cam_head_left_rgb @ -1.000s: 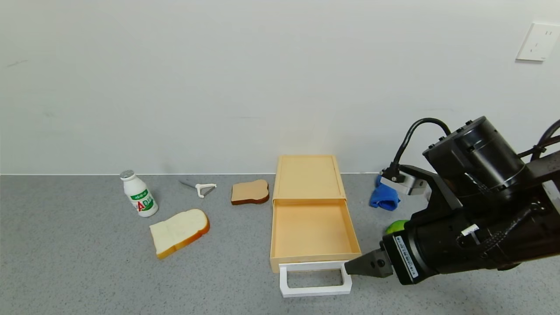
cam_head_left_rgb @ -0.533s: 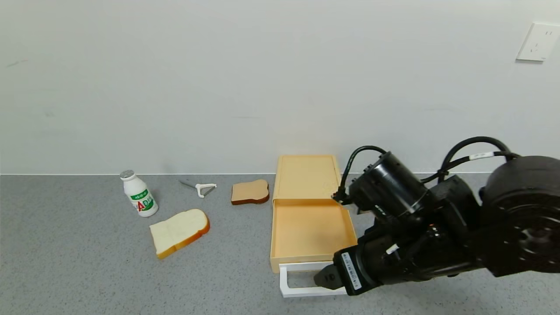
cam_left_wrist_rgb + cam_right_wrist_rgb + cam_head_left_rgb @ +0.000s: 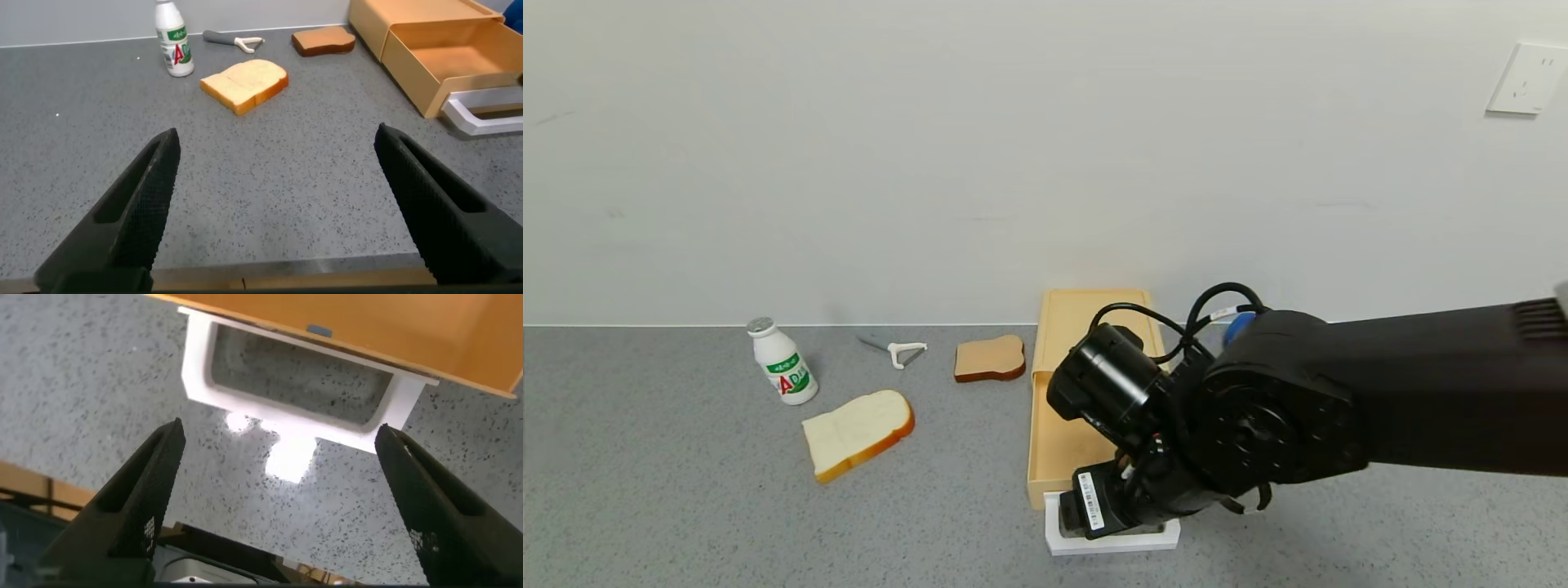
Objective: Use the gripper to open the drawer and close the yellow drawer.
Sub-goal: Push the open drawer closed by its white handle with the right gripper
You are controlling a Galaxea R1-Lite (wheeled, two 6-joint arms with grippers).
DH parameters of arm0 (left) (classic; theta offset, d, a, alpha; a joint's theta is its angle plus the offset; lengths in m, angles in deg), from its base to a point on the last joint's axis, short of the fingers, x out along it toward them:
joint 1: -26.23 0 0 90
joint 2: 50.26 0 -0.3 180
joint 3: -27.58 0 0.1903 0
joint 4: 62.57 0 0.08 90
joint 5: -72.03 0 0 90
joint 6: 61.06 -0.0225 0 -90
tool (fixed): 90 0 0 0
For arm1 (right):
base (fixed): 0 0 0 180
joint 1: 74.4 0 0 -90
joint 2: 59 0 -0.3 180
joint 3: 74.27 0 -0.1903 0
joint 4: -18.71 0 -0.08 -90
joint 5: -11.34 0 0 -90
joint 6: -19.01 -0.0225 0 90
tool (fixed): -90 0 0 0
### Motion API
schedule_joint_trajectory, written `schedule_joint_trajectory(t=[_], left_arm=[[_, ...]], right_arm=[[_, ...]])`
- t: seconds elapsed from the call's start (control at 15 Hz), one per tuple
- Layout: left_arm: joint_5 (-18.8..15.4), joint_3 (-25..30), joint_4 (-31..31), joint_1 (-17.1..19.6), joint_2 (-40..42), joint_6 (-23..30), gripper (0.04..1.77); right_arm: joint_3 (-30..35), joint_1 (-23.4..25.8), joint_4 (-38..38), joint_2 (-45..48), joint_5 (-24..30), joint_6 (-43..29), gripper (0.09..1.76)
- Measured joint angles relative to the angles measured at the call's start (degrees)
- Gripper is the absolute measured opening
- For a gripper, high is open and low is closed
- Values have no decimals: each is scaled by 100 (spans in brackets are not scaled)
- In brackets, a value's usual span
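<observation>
Drawer (image 3: 1058, 433) stands pulled out of its yellow box (image 3: 1094, 322) on the counter (image 3: 686, 490), white handle (image 3: 286, 429) foremost. Right gripper (image 3: 278, 498) hovers over that handle, fingers spread wide and holding nothing (left gripper (image 3: 278, 204), also wide open, waits well away).

Pale yellow drawer (image 3: 1054, 433) pulled open, white handle (image 3: 282, 429) frontmost.

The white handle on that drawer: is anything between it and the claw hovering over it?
No. In the right wrist view the right gripper, jaws open, faces the white handle with only bare speckled countertop showing between.
</observation>
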Motion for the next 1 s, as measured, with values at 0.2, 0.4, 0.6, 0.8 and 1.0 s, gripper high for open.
schedule_joint_trajectory(t=[0.2, 0.4, 0.6, 0.8, 1.0], left_arm=[[0, 0, 5, 0, 0, 0, 172], [0, 0, 2, 0, 0, -2, 172], [0, 0, 5, 0, 0, -2, 172], [0, 0, 2, 0, 0, -2, 172], [0, 0, 2, 0, 0, 0, 172]], right_arm=[[-583, -10, 278, -524, -101, -350, 171], [-944, -2, 405, -916, -484, -702, 171], [-1092, 12, 418, -1095, -525, -830, 171], [-1252, 43, 440, -1202, -706, -962, 171], [-1404, 63, 438, -1268, -724, -973, 171]])
